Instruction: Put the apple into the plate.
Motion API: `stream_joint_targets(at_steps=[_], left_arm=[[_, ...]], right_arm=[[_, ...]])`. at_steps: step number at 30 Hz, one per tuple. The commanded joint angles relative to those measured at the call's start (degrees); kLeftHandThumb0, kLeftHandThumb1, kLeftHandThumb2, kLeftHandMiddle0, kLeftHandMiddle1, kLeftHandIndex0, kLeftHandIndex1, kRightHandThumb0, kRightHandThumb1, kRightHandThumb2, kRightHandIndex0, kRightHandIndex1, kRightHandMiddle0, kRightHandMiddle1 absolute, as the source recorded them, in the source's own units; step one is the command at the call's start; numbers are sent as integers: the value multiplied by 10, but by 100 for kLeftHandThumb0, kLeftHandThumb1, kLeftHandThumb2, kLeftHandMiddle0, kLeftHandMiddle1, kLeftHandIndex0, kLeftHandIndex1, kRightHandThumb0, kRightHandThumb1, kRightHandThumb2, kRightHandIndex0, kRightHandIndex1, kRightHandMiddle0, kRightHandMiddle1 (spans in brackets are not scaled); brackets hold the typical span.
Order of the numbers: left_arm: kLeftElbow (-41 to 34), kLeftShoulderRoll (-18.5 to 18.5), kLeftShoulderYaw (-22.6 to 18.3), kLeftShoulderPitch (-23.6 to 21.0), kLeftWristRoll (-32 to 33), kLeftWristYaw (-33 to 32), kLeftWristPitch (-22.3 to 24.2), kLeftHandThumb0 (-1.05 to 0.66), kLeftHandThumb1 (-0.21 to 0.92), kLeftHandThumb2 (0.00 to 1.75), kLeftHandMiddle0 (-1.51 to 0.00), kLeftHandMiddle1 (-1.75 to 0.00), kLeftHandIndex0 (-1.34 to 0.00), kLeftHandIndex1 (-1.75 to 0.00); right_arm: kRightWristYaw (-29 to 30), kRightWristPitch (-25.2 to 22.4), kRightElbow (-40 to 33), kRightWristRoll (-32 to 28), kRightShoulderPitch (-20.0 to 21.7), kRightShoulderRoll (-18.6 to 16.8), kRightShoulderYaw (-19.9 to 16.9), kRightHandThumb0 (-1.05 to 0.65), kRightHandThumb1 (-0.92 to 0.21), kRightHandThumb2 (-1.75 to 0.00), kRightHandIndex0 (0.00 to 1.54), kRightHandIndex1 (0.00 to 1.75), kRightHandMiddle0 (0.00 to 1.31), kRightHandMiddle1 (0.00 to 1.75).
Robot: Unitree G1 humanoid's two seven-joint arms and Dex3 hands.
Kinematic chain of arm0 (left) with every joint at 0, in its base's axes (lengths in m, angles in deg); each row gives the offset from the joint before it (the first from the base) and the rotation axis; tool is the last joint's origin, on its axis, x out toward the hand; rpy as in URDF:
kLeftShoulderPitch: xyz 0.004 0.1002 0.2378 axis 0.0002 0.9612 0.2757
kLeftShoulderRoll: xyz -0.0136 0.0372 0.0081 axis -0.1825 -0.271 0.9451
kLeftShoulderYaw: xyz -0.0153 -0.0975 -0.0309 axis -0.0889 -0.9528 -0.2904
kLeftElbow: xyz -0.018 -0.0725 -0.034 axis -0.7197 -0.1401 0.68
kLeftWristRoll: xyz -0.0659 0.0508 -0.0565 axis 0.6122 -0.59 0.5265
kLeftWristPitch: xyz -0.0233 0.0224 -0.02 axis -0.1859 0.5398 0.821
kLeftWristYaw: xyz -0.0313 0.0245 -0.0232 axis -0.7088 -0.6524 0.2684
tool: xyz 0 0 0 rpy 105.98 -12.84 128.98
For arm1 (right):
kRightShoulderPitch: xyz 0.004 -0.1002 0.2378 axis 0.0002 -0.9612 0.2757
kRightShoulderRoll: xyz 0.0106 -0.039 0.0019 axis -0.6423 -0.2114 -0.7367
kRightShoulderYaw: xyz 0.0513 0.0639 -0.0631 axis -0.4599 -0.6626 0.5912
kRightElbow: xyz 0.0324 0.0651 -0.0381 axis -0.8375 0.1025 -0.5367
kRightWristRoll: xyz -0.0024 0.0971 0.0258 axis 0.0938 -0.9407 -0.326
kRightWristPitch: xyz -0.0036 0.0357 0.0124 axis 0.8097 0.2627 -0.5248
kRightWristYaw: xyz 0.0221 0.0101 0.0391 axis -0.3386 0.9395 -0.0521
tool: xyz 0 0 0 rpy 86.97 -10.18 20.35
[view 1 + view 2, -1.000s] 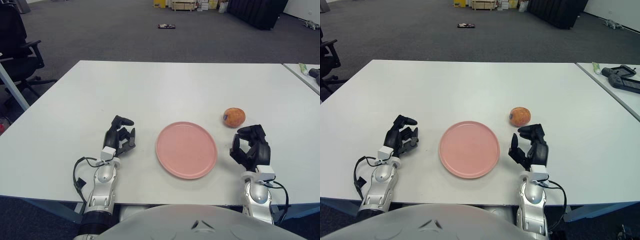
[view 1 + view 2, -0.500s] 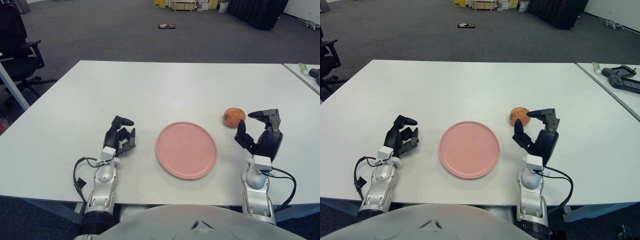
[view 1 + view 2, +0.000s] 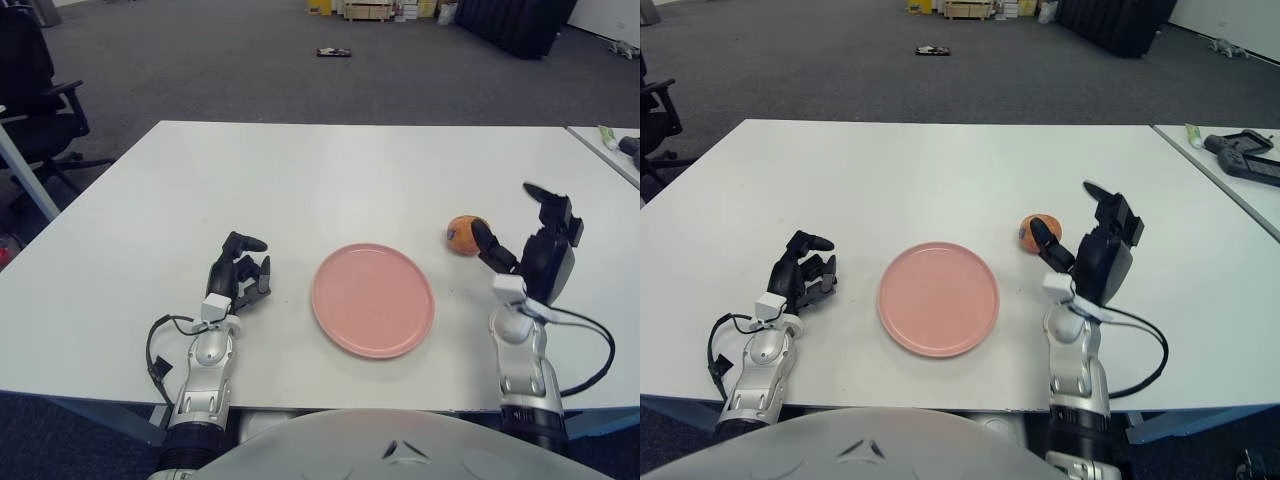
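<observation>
An orange-red apple (image 3: 463,234) lies on the white table (image 3: 330,170), to the right of a round pink plate (image 3: 373,299). My right hand (image 3: 524,232) is raised just right of the apple with its fingers spread open. One finger reaches in front of the apple's right side, and nothing is held. My left hand (image 3: 238,274) shows to the left of the plate, fingers curled with nothing in them.
A second white table (image 3: 1230,170) at the right carries a black device (image 3: 1245,155) and a small tube. A black office chair (image 3: 35,95) stands at the far left. Boxes and dark furniture line the far end of the grey floor.
My right hand has risen higher above the table, opened its fingers and moved up beside the apple. The apple, the plate and my left hand have stayed put.
</observation>
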Motion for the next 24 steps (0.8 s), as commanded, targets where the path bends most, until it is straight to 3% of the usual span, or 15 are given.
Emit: stream_joint_targets(at_steps=[1, 5, 9, 13, 19, 24], left_arm=[[1, 0, -2, -2, 1, -2, 3, -40, 59, 98, -82, -175, -40, -175], [1, 1, -3, -2, 2, -3, 2, -40, 59, 98, -82, -175, -40, -175], [1, 0, -3, -1, 3, -1, 0, -40, 59, 99, -82, -175, -40, -175], [2, -2, -3, -1, 4, 0, -1, -40, 60, 98, -82, -175, -40, -175], [8, -5, -3, -2, 6, 6, -10, -40, 62, 94, -83, -175, -38, -175], [8, -7, -3, -1, 10, 9, -11, -39, 63, 93, -84, -175, -37, -175]], right_arm=[[-28, -49, -12, -1, 24, -2, 15, -84, -53, -61, 0, 0, 0, 3], [-45, -85, 33, -21, 58, 12, 14, -87, -53, -55, 0, 0, 0, 1], [-48, -91, 123, -51, 104, 43, 2, -90, -52, -50, 0, 0, 0, 0], [-52, -99, 149, -69, 117, 54, 7, -90, -52, -47, 0, 0, 0, 0], [-61, -93, 253, -104, 156, 86, 8, -87, -50, -46, 0, 0, 0, 0], [-98, -123, 269, -116, 167, 103, 26, -87, -50, -46, 0, 0, 0, 0]])
